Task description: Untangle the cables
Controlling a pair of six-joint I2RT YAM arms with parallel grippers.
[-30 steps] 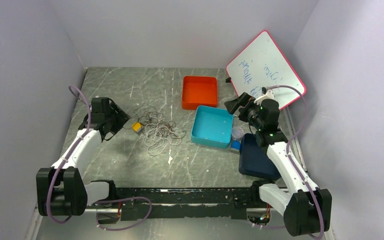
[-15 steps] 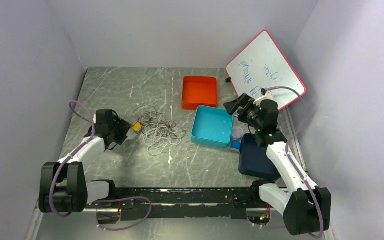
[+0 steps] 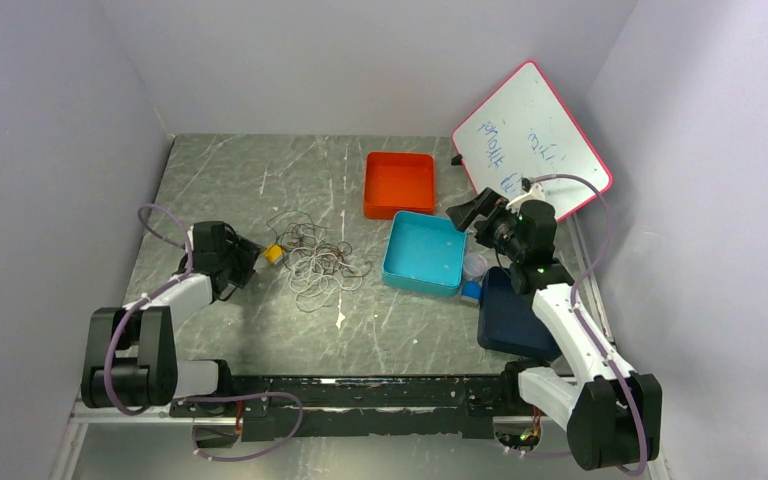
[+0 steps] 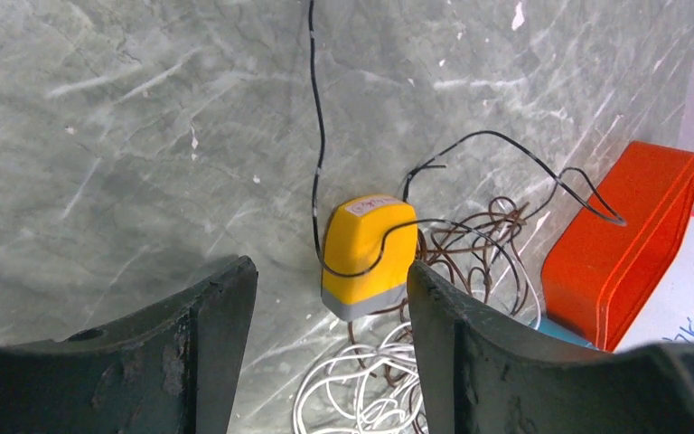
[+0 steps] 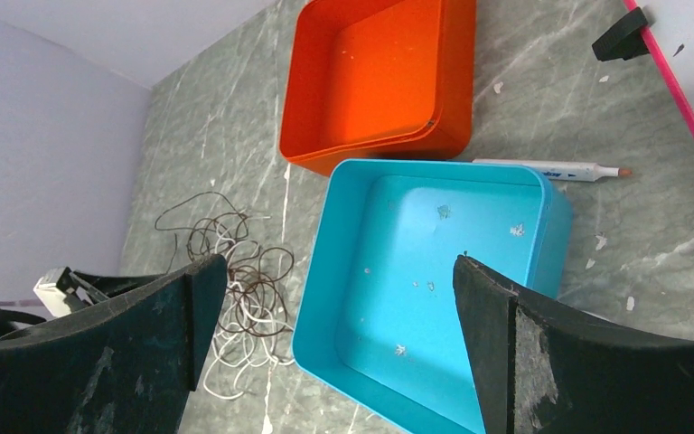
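The cables (image 3: 315, 262) lie in a loose tangle of black, brown and white loops on the table, left of centre. A small yellow box (image 3: 274, 254) sits at the tangle's left edge. In the left wrist view a black cable (image 4: 318, 136) runs over the yellow box (image 4: 366, 255), with brown loops (image 4: 479, 258) and white loops (image 4: 361, 398) beside it. My left gripper (image 3: 250, 262) is open and low, just left of the box, which shows between its fingers (image 4: 330, 271). My right gripper (image 3: 465, 212) is open and empty above the teal tray (image 5: 339, 267). The tangle shows at the left in the right wrist view (image 5: 244, 289).
An orange tray (image 3: 399, 184) stands behind a teal tray (image 3: 425, 253). A whiteboard (image 3: 530, 135) leans at the back right, with a marker (image 5: 551, 169) lying near it. A dark blue box (image 3: 510, 315) and a small clear container (image 3: 474, 266) sit under the right arm.
My left arm has dropped, bringing its open gripper low beside the yellow box. The right arm has barely moved. The cables lie as before.
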